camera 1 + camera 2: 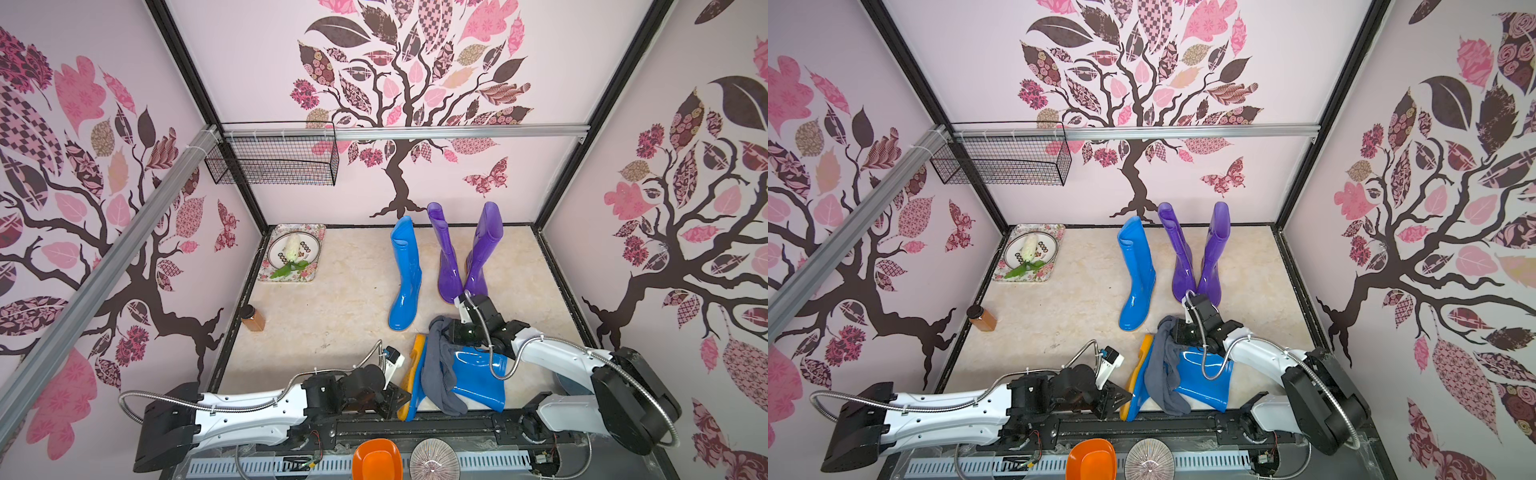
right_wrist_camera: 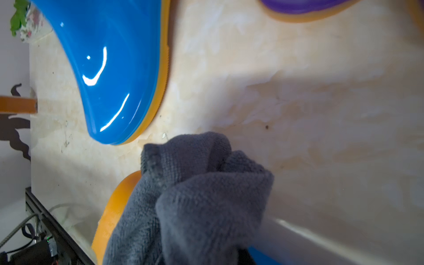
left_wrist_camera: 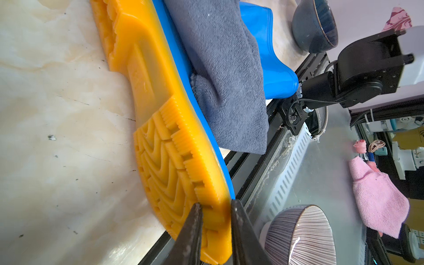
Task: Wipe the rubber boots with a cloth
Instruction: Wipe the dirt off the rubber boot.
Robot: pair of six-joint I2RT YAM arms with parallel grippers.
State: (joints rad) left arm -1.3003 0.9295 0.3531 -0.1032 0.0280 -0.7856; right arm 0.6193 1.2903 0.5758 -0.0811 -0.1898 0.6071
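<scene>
Left claw (image 3: 215,204) clamped on sole (image 3: 174,174) toe of blue boot (image 1: 478,382) lying on its side at tabletop's (image 1: 332,316) near edge. Grey cloth (image 1: 440,374) draped over it, top bunch pinched by right claw (image 1: 449,331). Upright blue boot (image 1: 405,274), two purple boots (image 1: 446,257) toward back edge.
</scene>
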